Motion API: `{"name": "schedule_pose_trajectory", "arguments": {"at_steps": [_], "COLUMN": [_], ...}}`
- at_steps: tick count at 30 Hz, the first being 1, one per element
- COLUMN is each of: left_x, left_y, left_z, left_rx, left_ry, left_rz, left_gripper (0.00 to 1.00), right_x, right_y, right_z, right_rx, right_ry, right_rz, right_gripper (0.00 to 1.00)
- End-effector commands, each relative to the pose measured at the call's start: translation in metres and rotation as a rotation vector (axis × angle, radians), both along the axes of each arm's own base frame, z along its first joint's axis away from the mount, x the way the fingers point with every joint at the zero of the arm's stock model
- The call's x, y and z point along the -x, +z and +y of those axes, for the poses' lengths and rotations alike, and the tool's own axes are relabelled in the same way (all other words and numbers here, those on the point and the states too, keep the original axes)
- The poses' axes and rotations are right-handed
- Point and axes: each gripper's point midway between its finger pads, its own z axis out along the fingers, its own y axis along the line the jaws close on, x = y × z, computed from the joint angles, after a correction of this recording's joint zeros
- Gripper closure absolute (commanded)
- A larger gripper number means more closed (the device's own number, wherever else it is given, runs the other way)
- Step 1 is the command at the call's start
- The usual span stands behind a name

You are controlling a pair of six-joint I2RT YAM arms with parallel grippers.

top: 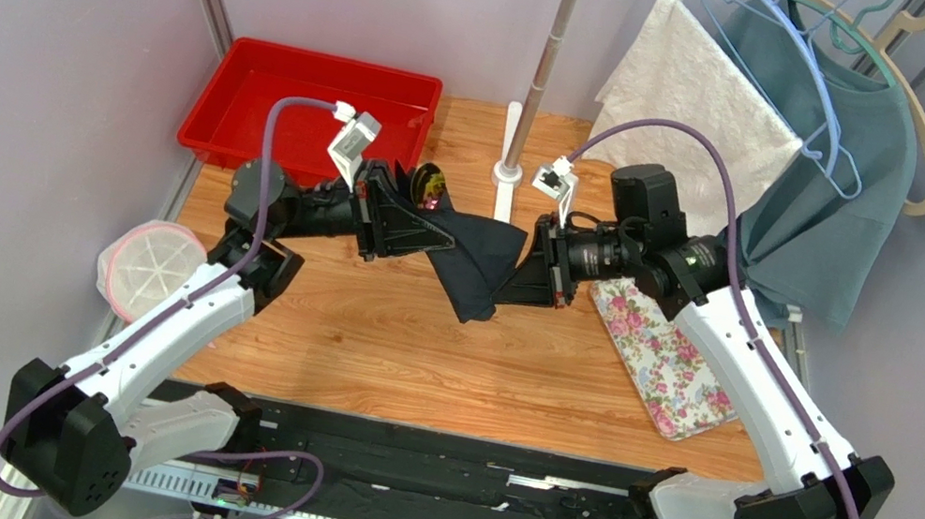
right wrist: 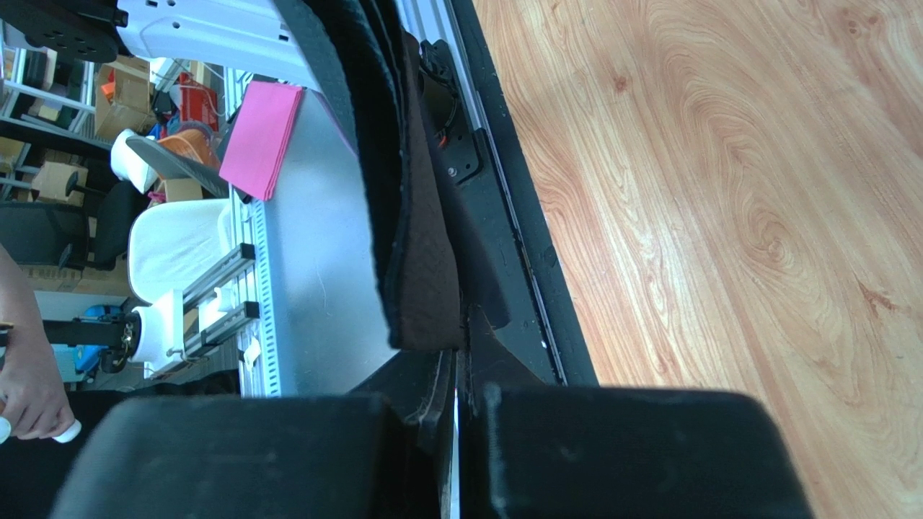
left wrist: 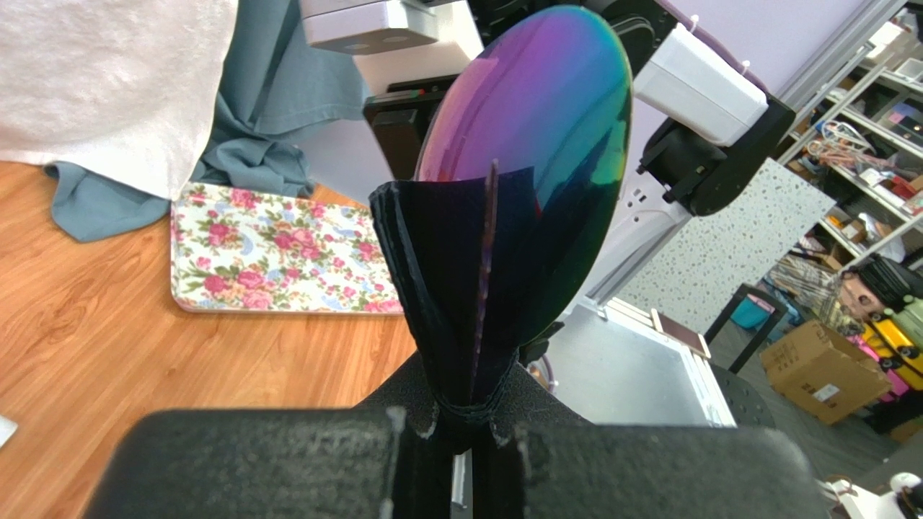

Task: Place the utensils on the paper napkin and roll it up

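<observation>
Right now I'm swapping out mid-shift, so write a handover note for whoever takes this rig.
Left gripper: shut on the napkin, a spoon poking out of its folds.
Right gripper: shut on the napkin's other end.
Napkin hangs above the table between them.
Other utensils: not visible.
Done: napkin bunched around the spoon.
Left: finish the roll, set it down.

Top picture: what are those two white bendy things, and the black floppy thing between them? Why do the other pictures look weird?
They are two robot arms, filmed from above. Each ends in a two-finger gripper. The left gripper and the right gripper both pinch a thin black paper napkin, stretched between them over the wooden table. The other pictures come from little cameras on each wrist, so everything looks huge and close. On the table lie a red plastic tray and a flowery rectangular mat.
</observation>
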Motion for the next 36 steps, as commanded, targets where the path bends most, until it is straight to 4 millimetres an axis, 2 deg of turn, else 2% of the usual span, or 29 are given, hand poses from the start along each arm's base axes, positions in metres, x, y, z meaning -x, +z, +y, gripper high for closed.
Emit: {"name": "schedule_pose_trajectory", "arguments": {"at_steps": [1,5,9,11,19,24,26,29,30,31,36], "left_x": [0.015,0.017,0.017,0.017,0.014,0.014,0.014,0.014,0.014,0.014,0.014], "left_y": [0.045,0.048,0.046,0.043,0.04,0.042,0.041,0.04,0.041,0.041,0.047], "left_z": [0.007,0.008,0.008,0.008,0.007,0.006,0.006,0.006,0.006,0.006,0.006], "left_rx": [0.07,0.072,0.07,0.066,0.067,0.068,0.065,0.063,0.065,0.065,0.073], "left_ry": [-0.003,-0.01,-0.011,-0.011,-0.01,-0.012,-0.013,-0.014,-0.013,-0.014,-0.019], "left_rz": [-0.113,-0.118,-0.117,-0.113,-0.11,-0.11,-0.109,-0.108,-0.11,-0.106,-0.107], "left_gripper": [1.0,1.0,1.0,1.0,1.0,1.0,1.0,1.0,1.0,1.0,1.0], "right_x": [-0.01,-0.013,-0.016,-0.017,-0.023,-0.025,-0.026,-0.03,-0.032,-0.035,-0.044], "right_y": [-0.006,-0.005,0.001,0.009,0.037,0.043,0.045,0.043,0.04,0.034,0.016], "right_z": [0.005,0.008,0.007,0.005,-0.003,0.001,0.003,0.005,0.006,0.006,0.011], "right_rx": [-0.008,-0.013,-0.016,-0.029,-0.08,-0.106,-0.116,-0.122,-0.119,-0.109,-0.091], "right_ry": [0.021,0.026,0.01,-0.004,-0.038,-0.036,-0.032,-0.034,-0.039,-0.049,-0.055], "right_rz": [-0.031,-0.01,0.001,-0.004,-0.015,0.01,0.009,0.01,0.014,0.018,0.045], "right_gripper": [1.0,0.97,0.78,0.73,0.68,0.63,0.66,0.82,0.93,0.98,1.0]}}
